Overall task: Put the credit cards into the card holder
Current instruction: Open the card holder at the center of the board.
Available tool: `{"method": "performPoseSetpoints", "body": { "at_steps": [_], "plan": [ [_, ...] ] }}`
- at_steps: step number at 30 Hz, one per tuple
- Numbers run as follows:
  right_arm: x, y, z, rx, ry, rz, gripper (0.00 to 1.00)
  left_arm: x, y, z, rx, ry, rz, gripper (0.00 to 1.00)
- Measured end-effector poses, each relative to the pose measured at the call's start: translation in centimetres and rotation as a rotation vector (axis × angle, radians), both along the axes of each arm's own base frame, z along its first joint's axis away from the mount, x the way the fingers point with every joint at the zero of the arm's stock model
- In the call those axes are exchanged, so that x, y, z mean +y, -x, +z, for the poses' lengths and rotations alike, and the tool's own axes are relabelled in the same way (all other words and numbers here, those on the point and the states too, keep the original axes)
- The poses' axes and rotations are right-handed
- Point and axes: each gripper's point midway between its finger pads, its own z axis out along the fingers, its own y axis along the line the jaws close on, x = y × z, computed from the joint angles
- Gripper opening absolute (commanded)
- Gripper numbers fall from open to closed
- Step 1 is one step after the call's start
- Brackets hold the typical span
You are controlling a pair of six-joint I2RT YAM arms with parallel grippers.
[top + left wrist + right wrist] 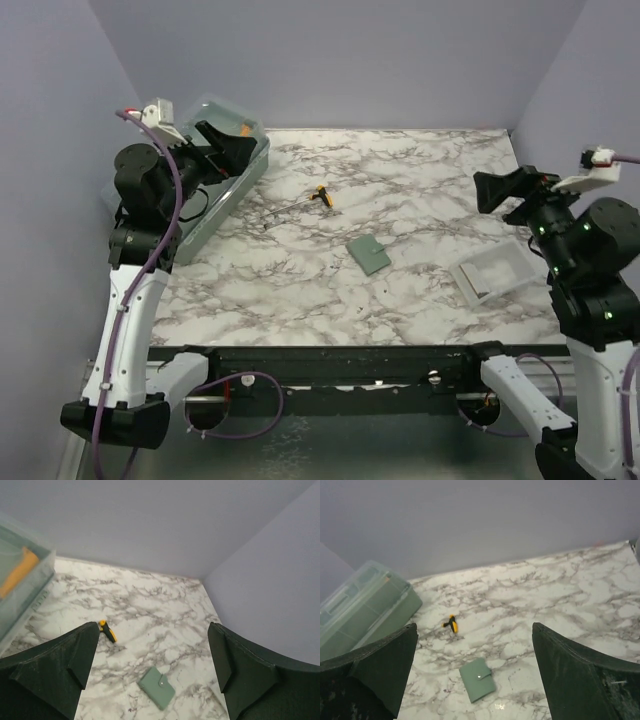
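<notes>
The card holder (368, 254), a sage-green wallet, lies shut with its snap flap closed near the middle of the marble table. It also shows in the left wrist view (157, 687) and in the right wrist view (477, 679). No credit cards show plainly in any view. My left gripper (235, 145) is open and empty, raised over the far left by the lidded box, well apart from the wallet; its jaws are wide apart (152, 625). My right gripper (495, 190) is open and empty, raised at the right, pointing toward the wallet (474, 627).
A translucent lidded box (225, 170) stands at the far left, with something orange inside (17, 572). A yellow-and-black screwdriver (318, 196) lies beyond the wallet. A white shallow tray (492, 274) sits at the right, under my right arm; its contents are unclear.
</notes>
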Motion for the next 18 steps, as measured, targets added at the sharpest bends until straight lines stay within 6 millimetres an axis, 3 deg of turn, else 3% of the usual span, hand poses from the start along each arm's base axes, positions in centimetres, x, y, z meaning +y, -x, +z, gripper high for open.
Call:
{"method": "performPoseSetpoints", "body": {
  "at_steps": [4, 7, 10, 14, 18],
  "plan": [
    [1.1, -3.5, -5.0, 0.167, -0.003, 0.027, 1.00, -2.4, -0.7, -3.8, 0.102, -0.001, -0.090, 0.99],
    [2.6, -6.4, -9.1, 0.311, -0.007, 0.076, 1.00, -5.5, -0.6, -7.3, 0.196, -0.008, -0.184, 0.99],
    [4.6, -8.8, -14.8, 0.476, -0.020, 0.162, 1.00, -8.9, 0.0, -11.5, 0.310, -0.020, -0.276, 0.99],
    [7.7, -8.8, -22.7, 0.704, -0.086, 0.312, 1.00, -12.8, 1.8, -18.2, 0.499, -0.038, -0.367, 0.91],
    [9.7, -8.2, -28.0, 0.876, -0.158, 0.416, 0.91, -15.8, 4.1, -24.6, 0.699, -0.069, -0.431, 0.81]
  ]
}}
